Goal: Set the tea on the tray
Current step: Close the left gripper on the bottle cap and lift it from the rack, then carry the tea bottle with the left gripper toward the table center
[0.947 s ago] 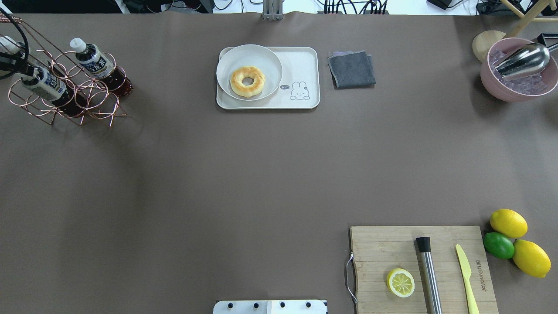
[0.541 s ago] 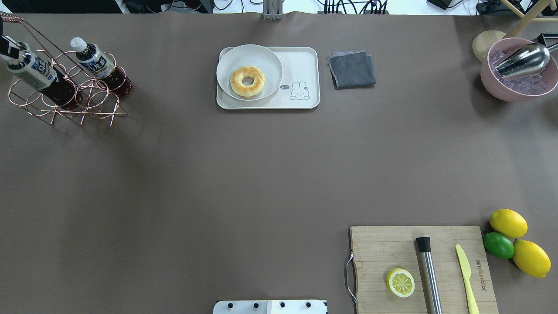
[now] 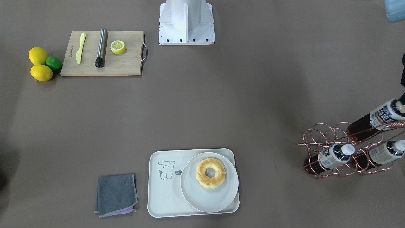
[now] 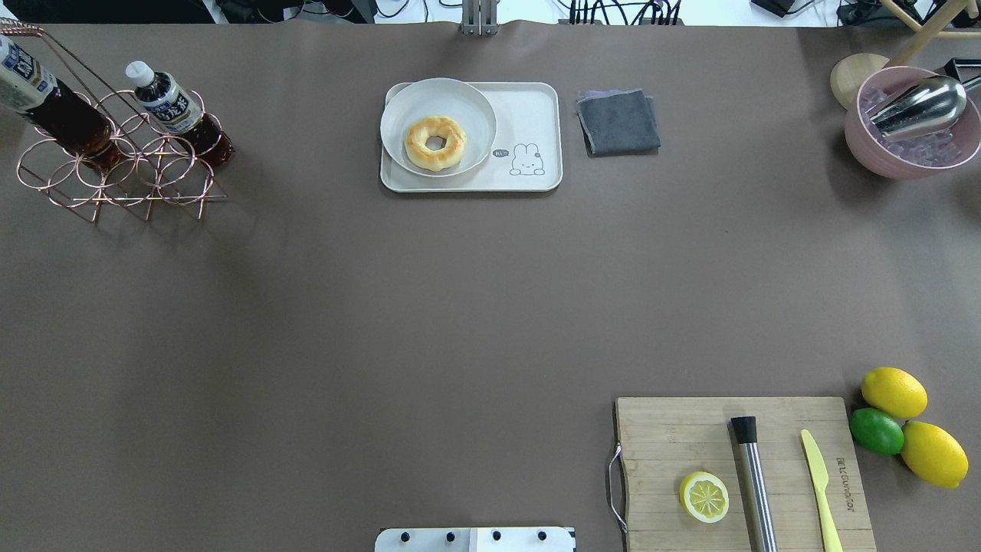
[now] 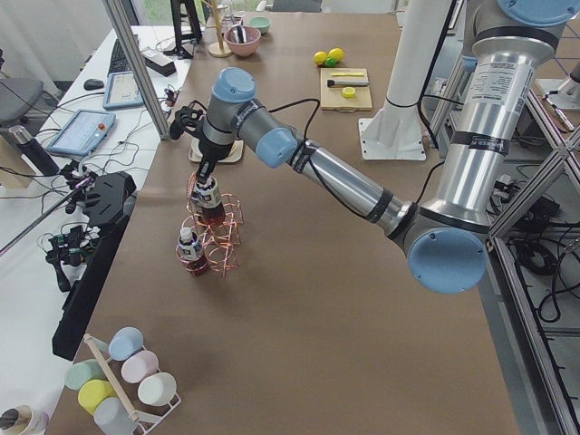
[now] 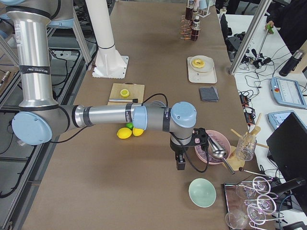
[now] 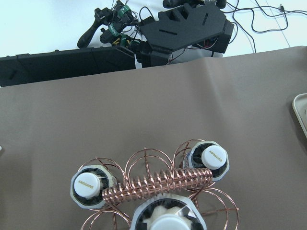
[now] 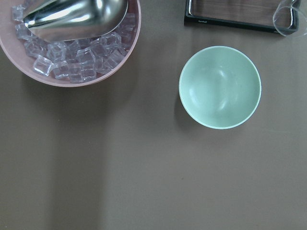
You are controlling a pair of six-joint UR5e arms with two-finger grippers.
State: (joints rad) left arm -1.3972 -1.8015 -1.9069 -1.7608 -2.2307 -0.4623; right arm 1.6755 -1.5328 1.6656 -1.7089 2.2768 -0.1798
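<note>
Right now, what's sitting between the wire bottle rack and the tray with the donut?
Nothing. The overhead view shows only bare brown table between the copper rack and the tray; the front-facing view agrees.

Table point(image 4: 460, 307), brown covering. Directly on it:
- cream tray point(image 4: 536, 107), far centre
- folded grey cloth point(image 4: 618, 121), just beside the tray
- copper wire rack point(image 4: 123, 172), far left
- pink bowl point(image 4: 862, 149) of ice, far right
- pale green bowl point(image 8: 219, 86), near the pink bowl
- wooden cutting board point(image 4: 674, 437), near right
- lemon point(image 4: 894, 392), lime point(image 4: 876, 431) and second lemon point(image 4: 933, 454), a touching cluster beside the board
</note>
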